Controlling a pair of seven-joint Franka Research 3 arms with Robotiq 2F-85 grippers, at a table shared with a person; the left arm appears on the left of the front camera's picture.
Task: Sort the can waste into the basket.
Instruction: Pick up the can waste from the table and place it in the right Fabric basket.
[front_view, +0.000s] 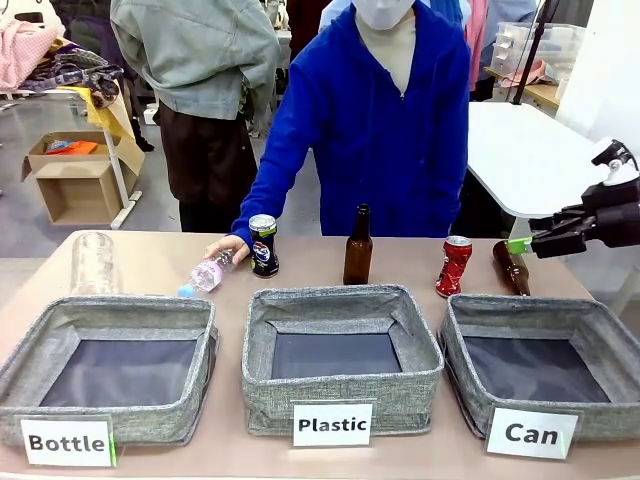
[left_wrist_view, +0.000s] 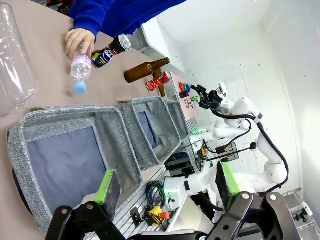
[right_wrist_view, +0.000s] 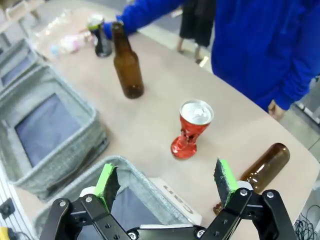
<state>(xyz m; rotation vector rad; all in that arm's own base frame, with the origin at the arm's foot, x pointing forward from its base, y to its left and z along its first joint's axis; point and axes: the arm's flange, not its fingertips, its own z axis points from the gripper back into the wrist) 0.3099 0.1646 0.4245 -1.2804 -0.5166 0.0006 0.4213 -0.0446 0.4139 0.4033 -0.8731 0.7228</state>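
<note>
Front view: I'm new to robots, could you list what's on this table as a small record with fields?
baskets: Bottle basket, Plastic basket, Can basket, all empty
red can: crushed, upright, behind Can basket
Pepsi can: upright, beside person's hand
upright brown bottle: mid-table
lying brown bottle: beside red can
small plastic bottle: touching that hand
large clear bottle: far left
right tool: open, near lying brown bottle
left tool: open, holding nothing

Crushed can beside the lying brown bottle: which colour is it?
The crushed can is red with a silver top, clearest in the right wrist view.
</note>
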